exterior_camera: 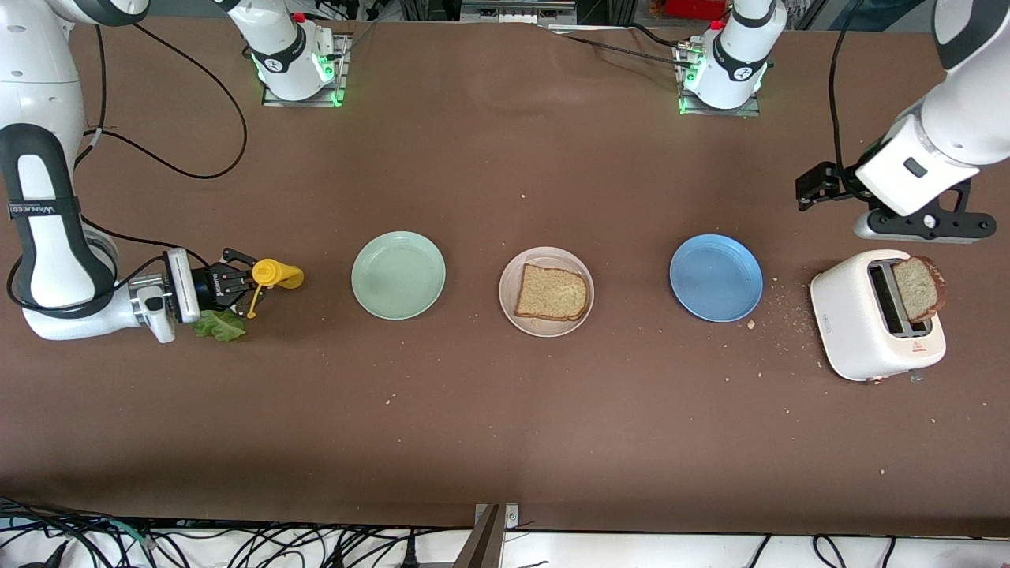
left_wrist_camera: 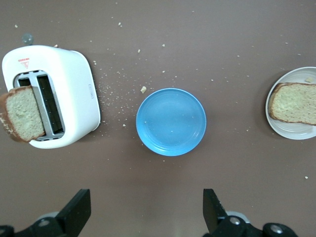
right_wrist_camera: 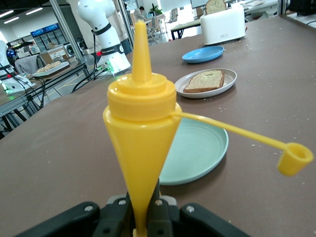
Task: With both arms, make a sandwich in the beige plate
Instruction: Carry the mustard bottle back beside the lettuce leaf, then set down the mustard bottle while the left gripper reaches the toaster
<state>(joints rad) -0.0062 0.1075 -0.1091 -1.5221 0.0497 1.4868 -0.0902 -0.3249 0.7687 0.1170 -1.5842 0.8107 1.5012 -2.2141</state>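
Observation:
The beige plate (exterior_camera: pixel 507 289) sits mid-table with one slice of brown toast (exterior_camera: pixel 552 293) on it; the right wrist view shows that plate (right_wrist_camera: pixel 230 79) and slice (right_wrist_camera: pixel 205 80) too. A second slice (exterior_camera: pixel 919 288) stands tilted in the white toaster (exterior_camera: pixel 856 315). The lettuce leaf (exterior_camera: pixel 220 325) lies on the table at the right arm's end. Just above it, my right gripper (exterior_camera: pixel 237 285) is shut on a yellow squeeze bottle (right_wrist_camera: pixel 140 123) with its cap (right_wrist_camera: pixel 295 159) dangling open. My left gripper (exterior_camera: pixel 927 226) hangs open and empty (left_wrist_camera: pixel 147 215) over the table beside the toaster (left_wrist_camera: pixel 74 84).
A mint-green plate (exterior_camera: pixel 398 275) lies between the bottle and the beige plate. A blue plate (exterior_camera: pixel 716 277) lies between the beige plate and the toaster. Crumbs are scattered around the toaster. The arms' bases with green lights stand along the table edge farthest from the front camera.

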